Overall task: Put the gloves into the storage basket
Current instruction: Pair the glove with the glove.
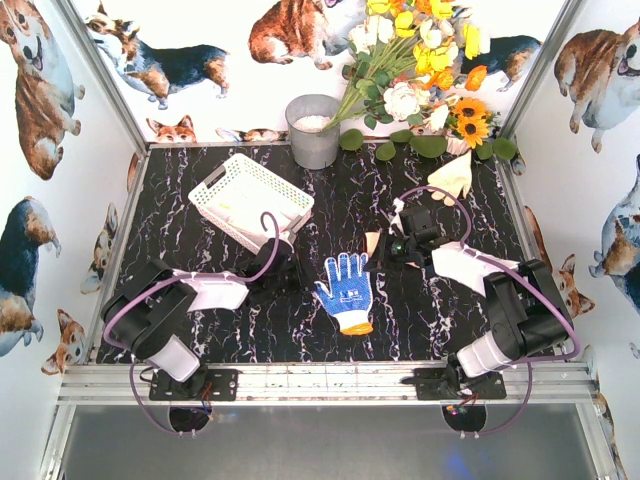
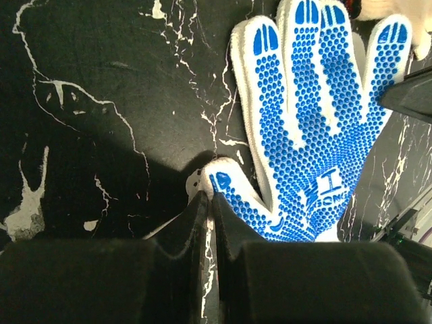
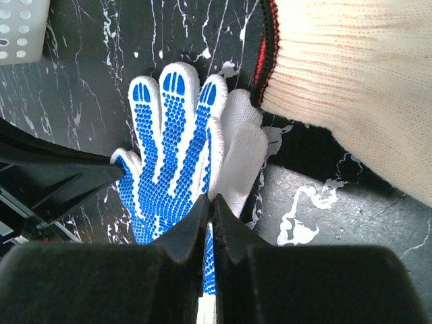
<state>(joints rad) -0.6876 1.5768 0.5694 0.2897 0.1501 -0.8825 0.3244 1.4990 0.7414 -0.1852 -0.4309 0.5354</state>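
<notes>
One camera sits high above and behind my two bases, looking down on the whole tabletop (image 1: 270, 335). The wrist cameras ride low and close, peering past my left fingers (image 2: 189, 233) and right fingers (image 3: 189, 229). All three views share the blue-dotted glove (image 1: 345, 290) lying between them.

1. On the palm of the blue-and-white glove (image 2: 307, 128), near the cuff, you see a printed blue sign shaped like a capital "I".
2. Under it runs a short row of small blue letters, too blurred for you to read.
3. From overhead, that print shows only as a pale patch, unreadable.
</notes>
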